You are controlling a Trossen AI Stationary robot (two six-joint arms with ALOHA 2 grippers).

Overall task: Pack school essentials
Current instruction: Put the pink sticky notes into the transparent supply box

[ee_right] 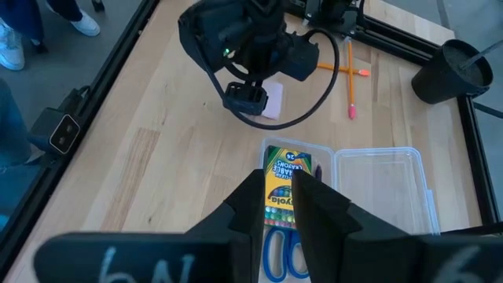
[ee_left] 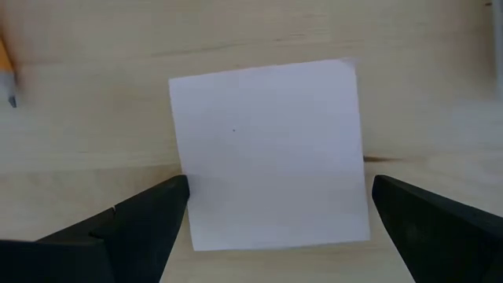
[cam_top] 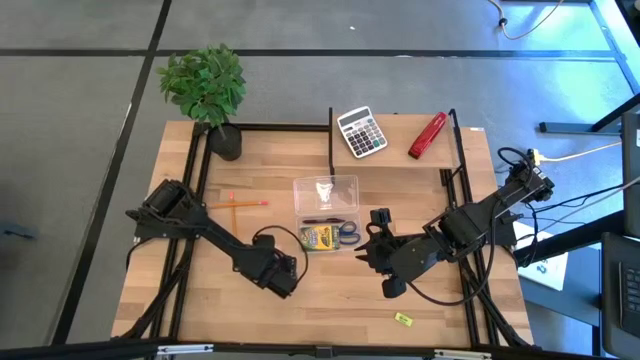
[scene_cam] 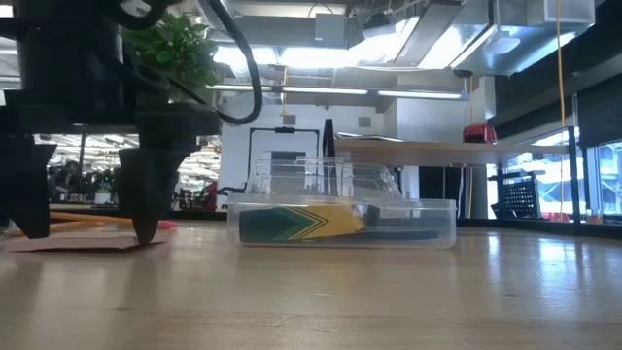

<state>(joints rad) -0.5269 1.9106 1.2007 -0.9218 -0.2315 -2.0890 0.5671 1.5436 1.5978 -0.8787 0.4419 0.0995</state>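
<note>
Now the clear case (cam_top: 325,212) holds the crayon box (cam_top: 318,238) and blue-handled scissors (cam_top: 347,233). The left gripper (ee_left: 279,212) hangs wide open over the pink note pad (ee_left: 269,155). The right gripper (ee_right: 292,191) is nearly closed, empty above the case; two pencils (cam_top: 237,203) lie on the table.

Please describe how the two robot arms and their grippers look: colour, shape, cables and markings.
Both arms are black, jointed, with looping black cables. The left gripper has two flat, wedge-shaped dark fingers. The right gripper has similar tapered black fingers; its body shows white handwritten marks.
</note>
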